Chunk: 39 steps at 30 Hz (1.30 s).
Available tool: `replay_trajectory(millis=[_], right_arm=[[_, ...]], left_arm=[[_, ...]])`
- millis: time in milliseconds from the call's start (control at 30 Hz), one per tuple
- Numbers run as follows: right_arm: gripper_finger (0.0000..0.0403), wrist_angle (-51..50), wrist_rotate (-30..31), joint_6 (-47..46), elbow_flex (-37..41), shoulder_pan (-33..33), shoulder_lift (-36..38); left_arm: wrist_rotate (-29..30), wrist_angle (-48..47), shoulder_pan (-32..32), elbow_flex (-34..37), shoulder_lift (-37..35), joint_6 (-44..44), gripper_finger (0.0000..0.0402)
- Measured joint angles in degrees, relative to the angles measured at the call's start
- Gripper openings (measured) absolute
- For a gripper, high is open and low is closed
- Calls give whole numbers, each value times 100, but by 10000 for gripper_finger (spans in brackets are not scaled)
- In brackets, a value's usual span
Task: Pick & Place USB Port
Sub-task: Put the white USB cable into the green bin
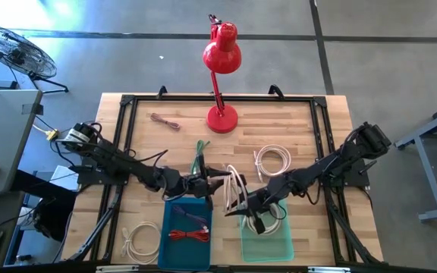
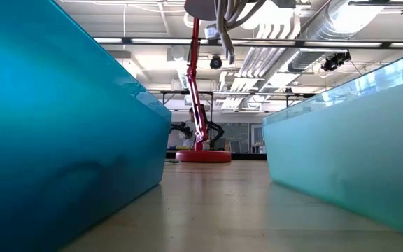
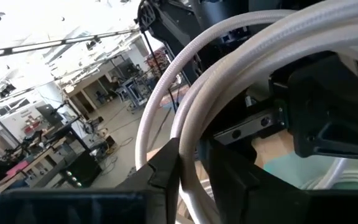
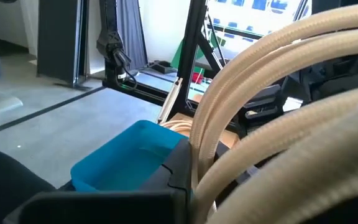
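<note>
A: Where is the white cable coil [image 1: 236, 189]?
B: Above the worktop [image 1: 294, 136] centre, between both hands, over the gap between blue bin [image 1: 186, 236] at 7 o'clock and green bin [image 1: 268, 239] at 5 o'clock.
A: Left hand [image 1: 217, 180]?
B: Narrow; coil strands [image 3: 185, 134] pass between its fingers.
A: Right hand [image 1: 246, 206]?
B: Fingers close around the coil [image 4: 241, 99]. Red lamp [image 1: 221, 76] at 12 o'clock.

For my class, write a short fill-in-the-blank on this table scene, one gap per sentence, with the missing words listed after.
1. The desk lamp at the back of the table is ____.
2. The red cable lies in the ____ bin.
3. The white cable loop hangs between the two ____.
4. The right hand is above the pale ____ bin.

Missing words: red; blue; hands; green
</note>
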<state>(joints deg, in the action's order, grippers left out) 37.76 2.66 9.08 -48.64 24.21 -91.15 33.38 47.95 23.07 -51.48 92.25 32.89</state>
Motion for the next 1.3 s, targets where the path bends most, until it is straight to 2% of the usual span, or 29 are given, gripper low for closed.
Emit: replay_trajectory(millis=[200,400,533,700,800,867,967,1167,1300], right_arm=[[26,-98,32,39,0,42,0],[26,-244,267,51,2,78,91],[26,-665,989,342,2,270,292],[26,-1681,2204,470,7,605,800],[26,-2274,3008,425,7,842,1140],[25,-2583,3708,330,7,993,1388],[25,-2963,4438,317,-4,1173,1768],[25,-3996,4979,-5,-2,1452,2719],[25,-4738,5014,-566,-81,1591,3392]], left_arm=[[13,-54,116,0,0,286,111],[103,-154,142,0,-2,268,176],[148,-198,170,0,-4,268,222],[729,-343,419,-2,-119,531,261],[1363,-397,673,-4,-200,803,272],[1558,-406,842,-4,-246,945,273],[1730,-416,1072,0,-292,1094,273],[2075,-642,1454,0,-295,1221,273],[2742,-1149,1740,2,-295,1234,273]])
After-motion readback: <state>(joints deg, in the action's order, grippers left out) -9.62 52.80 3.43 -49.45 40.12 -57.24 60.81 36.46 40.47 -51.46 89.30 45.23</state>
